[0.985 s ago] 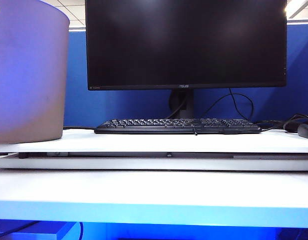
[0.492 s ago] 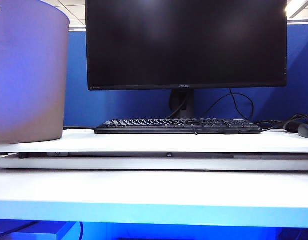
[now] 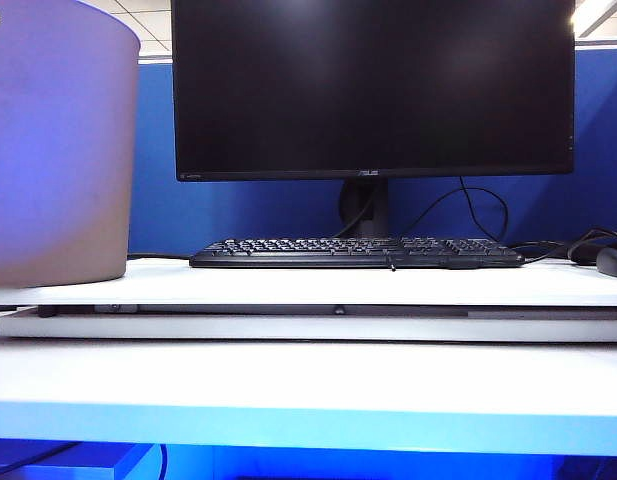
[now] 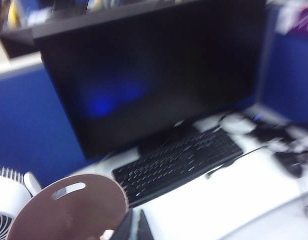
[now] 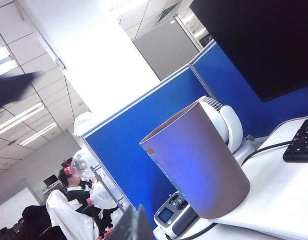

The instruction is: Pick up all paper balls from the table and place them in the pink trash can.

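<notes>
The left gripper [image 4: 136, 227] shows in the left wrist view only as two dark finger tips pressed together at the frame's edge, right at the rim of the pink trash can [image 4: 69, 210]. A small white scrap sits beside the fingers at the can's mouth; the blur keeps me from telling whether it is a paper ball or whether the fingers touch it. The right gripper [image 5: 131, 225] appears in the right wrist view as one dark wedge low in the frame, raised off the table and touching nothing; whether its jaws are spread or pressed together cannot be told from that sliver.

The pink trash can [image 3: 58, 150] stands upright at the far left of the table [image 3: 308, 285], long axis vertical, mouth up. Its smooth wall is dull mauve with a purplish cast and narrows toward the base [image 5: 198, 160]. The rim carries a slot-shaped handle cutout [image 4: 69, 190].

A black monitor [image 3: 373, 85] stands at the middle of the table with a black keyboard [image 3: 356, 252] just before its stand. A white fan [image 5: 221, 120] sits behind the can, and a small grey device with a screen [image 5: 171, 212] lies at the can's foot. No paper ball can be made out on the tabletop in the exterior view.
</notes>
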